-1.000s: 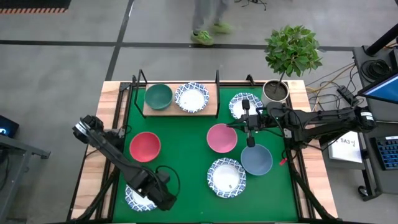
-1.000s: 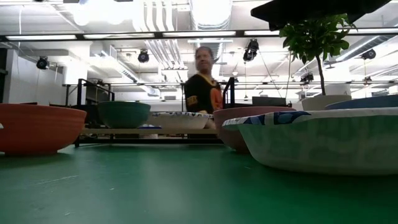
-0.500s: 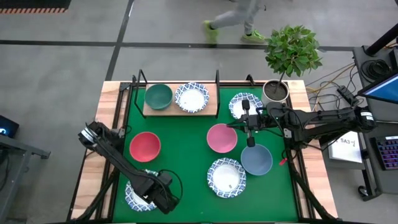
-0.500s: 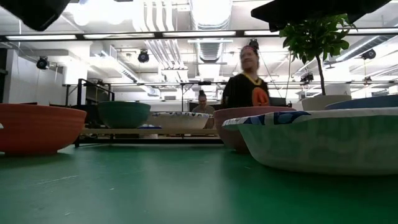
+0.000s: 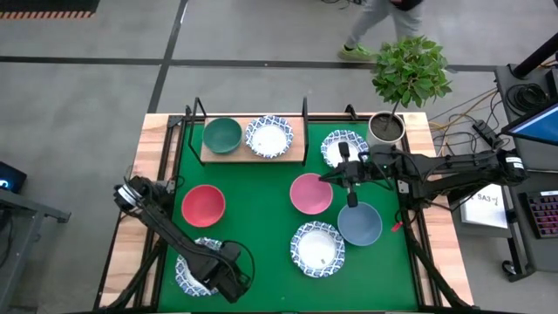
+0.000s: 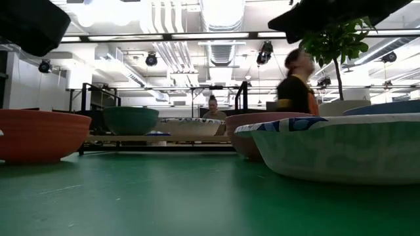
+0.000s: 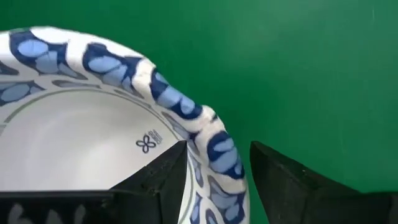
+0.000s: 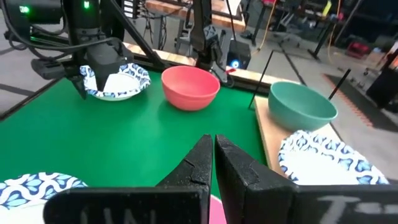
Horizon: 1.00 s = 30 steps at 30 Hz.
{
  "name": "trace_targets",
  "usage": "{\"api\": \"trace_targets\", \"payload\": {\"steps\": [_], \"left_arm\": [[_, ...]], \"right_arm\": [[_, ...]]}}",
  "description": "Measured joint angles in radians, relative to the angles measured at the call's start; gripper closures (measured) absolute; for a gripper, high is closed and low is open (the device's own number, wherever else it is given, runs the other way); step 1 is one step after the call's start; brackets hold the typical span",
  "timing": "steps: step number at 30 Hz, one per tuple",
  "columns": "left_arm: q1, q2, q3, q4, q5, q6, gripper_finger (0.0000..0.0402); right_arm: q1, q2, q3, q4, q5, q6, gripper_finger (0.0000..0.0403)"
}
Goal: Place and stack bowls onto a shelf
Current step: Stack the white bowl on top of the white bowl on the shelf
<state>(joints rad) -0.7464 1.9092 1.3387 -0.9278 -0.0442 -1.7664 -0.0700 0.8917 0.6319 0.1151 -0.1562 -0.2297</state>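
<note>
My left claw (image 7: pixel 214 168) sits spread astride the rim of the patterned bowl (image 5: pixel 193 272) at the lower left of the high view, one finger inside, one outside (not yet pinching). The shelf (image 5: pixel 296 155) lies up-frame. The right claw (image 8: pixel 214 163), pressed together, waits above the pink bowl (image 5: pixel 310 193).

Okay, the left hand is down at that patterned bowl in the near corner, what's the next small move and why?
Probably close the left hand on the blue-patterned bowl. The left wrist view shows its fingers straddling the rim, one inside and one outside, with gaps both sides, so nothing is gripped yet. The shelf holds a dark green bowl and another patterned one. The right hand waits above the pink bowl.
</note>
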Motion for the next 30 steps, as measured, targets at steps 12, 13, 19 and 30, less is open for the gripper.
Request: {"api": "trace_targets", "payload": {"steps": [12,13,19,30], "left_arm": [[-0.006,-0.007,-0.021,0.02,-0.045,0.028,0.0389],[-0.006,-0.013,-0.013,0.011,-0.044,0.045,0.0394],[-0.006,-0.036,0.109,-0.086,-0.036,0.339,0.0399],[0.095,-0.032,0.425,-0.43,-0.229,0.836,0.0401]], "right_arm": [[0.029,-0.001,-0.052,-0.006,-0.001,0.04,0.0394],[0.029,-0.001,-0.054,-0.006,0.0,0.039,0.0394],[0.029,0.0,-0.054,-0.004,0.0,0.002,0.0394],[0.028,-0.001,-0.054,-0.005,0.0,-0.046,0.0394]]}}
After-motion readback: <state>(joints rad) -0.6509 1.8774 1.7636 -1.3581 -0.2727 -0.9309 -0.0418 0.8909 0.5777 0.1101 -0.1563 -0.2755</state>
